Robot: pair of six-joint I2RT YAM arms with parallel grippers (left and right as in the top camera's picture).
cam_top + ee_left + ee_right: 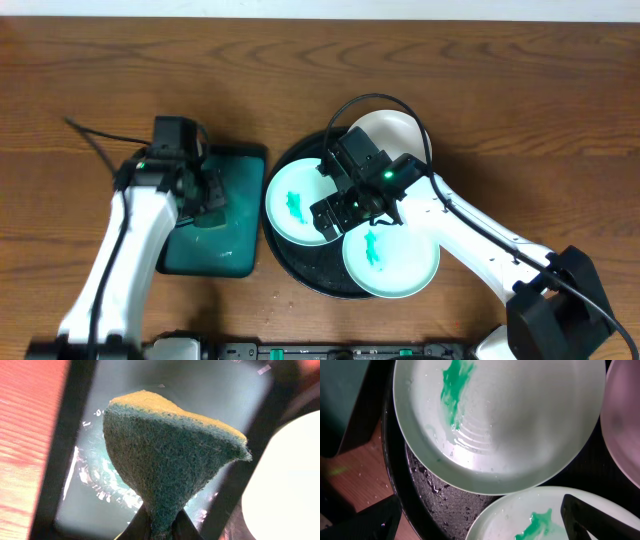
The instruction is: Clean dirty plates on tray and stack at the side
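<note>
Green-smeared plates (293, 205) lie on the black tray (310, 280), directly beneath the right claw (348, 205), its jaws spread wide; the left claw (204, 189), pinching a sponge (165, 450), stands to their left.

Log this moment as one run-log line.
left end effector: shut on sponge, over teal tray | right end effector: open, over black tray | left mint plate, near mint plate: green smears
</note>
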